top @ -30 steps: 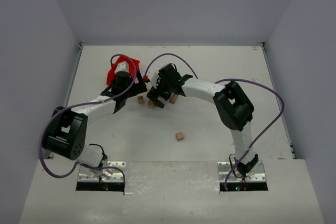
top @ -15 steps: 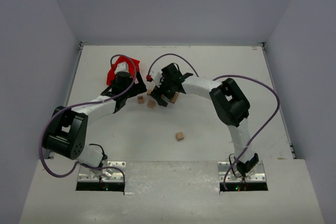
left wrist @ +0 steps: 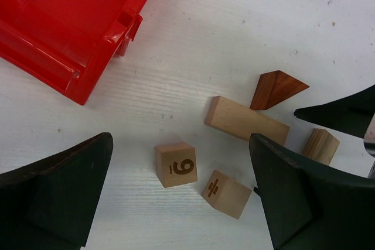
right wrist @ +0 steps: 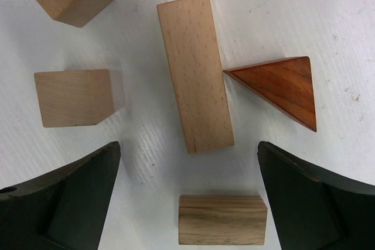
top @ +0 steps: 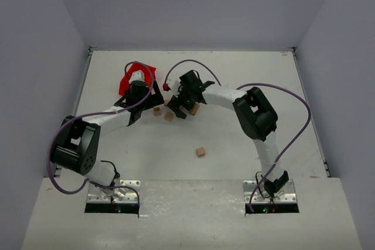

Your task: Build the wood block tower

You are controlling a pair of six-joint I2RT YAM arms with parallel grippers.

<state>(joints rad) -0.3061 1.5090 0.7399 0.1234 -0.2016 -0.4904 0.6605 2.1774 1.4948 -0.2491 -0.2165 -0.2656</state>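
Loose wooden pieces lie on the white table, none stacked. Below my left gripper (left wrist: 179, 144), which is open, sit a cube marked 6 (left wrist: 176, 164) and a cube marked with a division sign (left wrist: 226, 194). Beyond them are a pale slab (left wrist: 246, 120), the reddish-brown wedge (left wrist: 276, 89) and a small block (left wrist: 320, 146). My right gripper (right wrist: 188, 150) is open beside the slab (right wrist: 195, 74), with the small block (right wrist: 221, 219) between its fingers, the wedge (right wrist: 281, 89) at the right and a plain cube (right wrist: 73, 98) at the left. Neither gripper holds anything.
A red plastic bin (left wrist: 70, 21) lies tipped at the far left, close behind the left gripper (top: 157, 100). The right gripper (top: 176, 109) is down at table level among the pieces. One more cube (top: 201, 151) sits alone nearer the arm bases.
The right arm has shifted slightly to the left and farther over the cluster of pieces. The left gripper has barely moved. The blocks lie as before.
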